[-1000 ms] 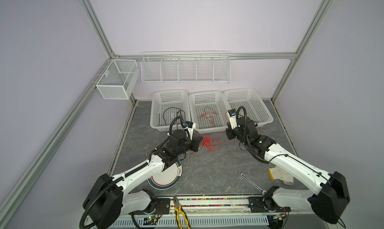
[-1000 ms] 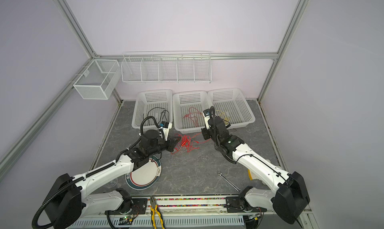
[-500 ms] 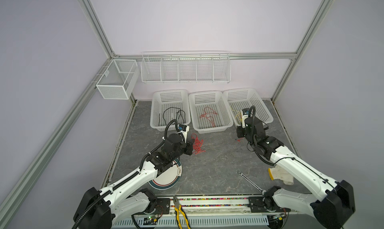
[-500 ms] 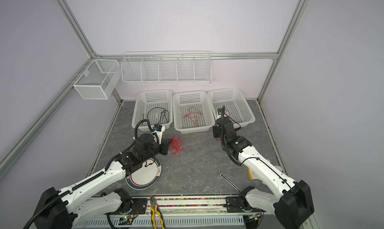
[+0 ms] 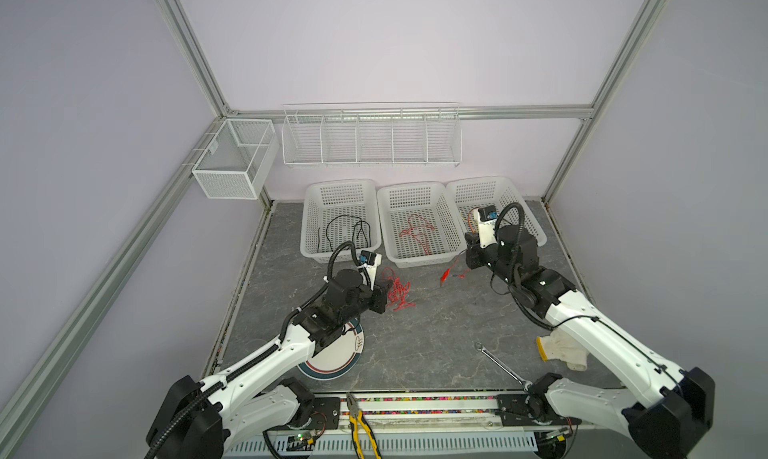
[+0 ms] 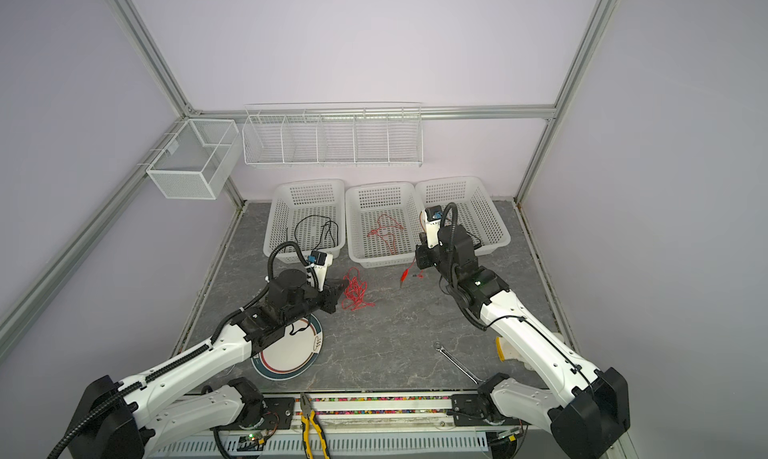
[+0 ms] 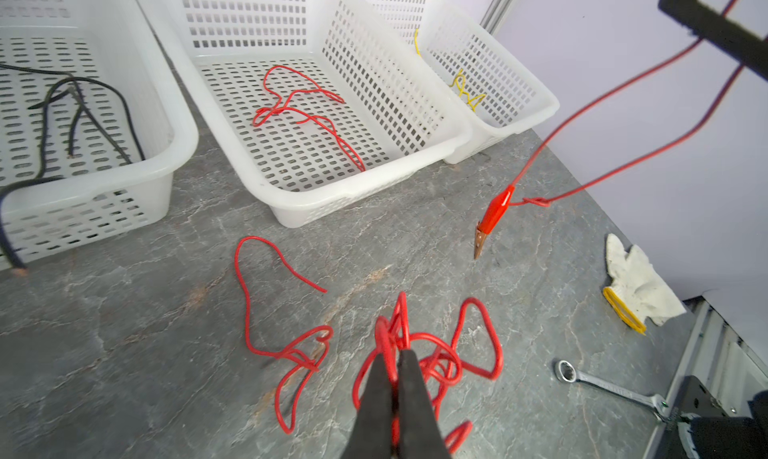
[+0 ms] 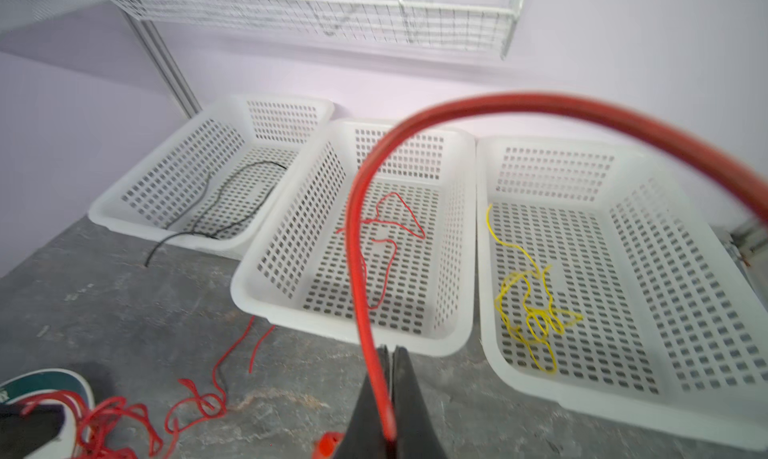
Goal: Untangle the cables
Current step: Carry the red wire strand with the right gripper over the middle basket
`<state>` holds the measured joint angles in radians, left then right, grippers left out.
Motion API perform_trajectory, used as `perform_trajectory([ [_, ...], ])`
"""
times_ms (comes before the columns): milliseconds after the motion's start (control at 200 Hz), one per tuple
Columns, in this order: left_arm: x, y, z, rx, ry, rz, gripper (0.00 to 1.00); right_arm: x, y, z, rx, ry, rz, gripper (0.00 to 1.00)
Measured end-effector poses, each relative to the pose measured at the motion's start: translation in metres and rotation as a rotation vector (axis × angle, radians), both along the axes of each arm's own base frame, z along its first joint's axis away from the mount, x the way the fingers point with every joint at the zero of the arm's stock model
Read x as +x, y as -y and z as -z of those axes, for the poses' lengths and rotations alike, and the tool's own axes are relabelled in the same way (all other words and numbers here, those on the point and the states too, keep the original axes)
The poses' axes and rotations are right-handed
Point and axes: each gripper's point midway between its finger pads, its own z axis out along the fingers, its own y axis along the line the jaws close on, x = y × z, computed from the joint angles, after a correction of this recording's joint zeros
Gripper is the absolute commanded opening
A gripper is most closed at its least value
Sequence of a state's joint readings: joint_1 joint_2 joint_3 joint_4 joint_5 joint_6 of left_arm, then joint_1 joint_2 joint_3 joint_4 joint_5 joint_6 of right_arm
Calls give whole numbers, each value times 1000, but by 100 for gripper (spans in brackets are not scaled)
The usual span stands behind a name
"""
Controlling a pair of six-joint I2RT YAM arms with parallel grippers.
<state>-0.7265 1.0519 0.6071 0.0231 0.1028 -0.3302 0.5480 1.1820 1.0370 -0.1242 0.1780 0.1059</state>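
Note:
A tangle of red cables (image 5: 398,295) (image 6: 355,293) lies on the grey table in front of the baskets. My left gripper (image 5: 388,288) (image 7: 395,355) is shut on a loop of that tangle (image 7: 440,363). Farther right, my right gripper (image 5: 470,265) (image 8: 390,349) is shut on a separate red cable (image 8: 361,236). That cable hangs down to a red clip (image 5: 445,275) (image 7: 494,211) just above the table. Sorted cables lie in the baskets: black ones (image 5: 345,228), a red one (image 5: 415,232) and a yellow one (image 8: 532,311).
Three white baskets stand along the back: left (image 5: 340,256), middle (image 5: 419,263), right (image 8: 482,228). A plate (image 5: 336,361) lies under my left arm. A wrench (image 5: 498,363), a white glove (image 5: 561,351) and pliers (image 5: 359,423) sit near the front edge.
The grippers have moved apart. The left one drew the red tangle back to the left; the right one swung right and now carries the clip cable clear of the tangle.

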Motion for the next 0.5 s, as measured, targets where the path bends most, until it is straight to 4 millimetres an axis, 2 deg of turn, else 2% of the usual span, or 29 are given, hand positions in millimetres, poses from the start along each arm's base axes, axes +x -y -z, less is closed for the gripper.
perform_trajectory([
  [155, -4, 7, -5, -28, 8, 43, 0, 22, -22, -18, 18, 31, -40, 7],
  [500, -7, 8, 1, -54, 13, 52, 0, 86, -59, -16, 0, 61, -56, 7],
])
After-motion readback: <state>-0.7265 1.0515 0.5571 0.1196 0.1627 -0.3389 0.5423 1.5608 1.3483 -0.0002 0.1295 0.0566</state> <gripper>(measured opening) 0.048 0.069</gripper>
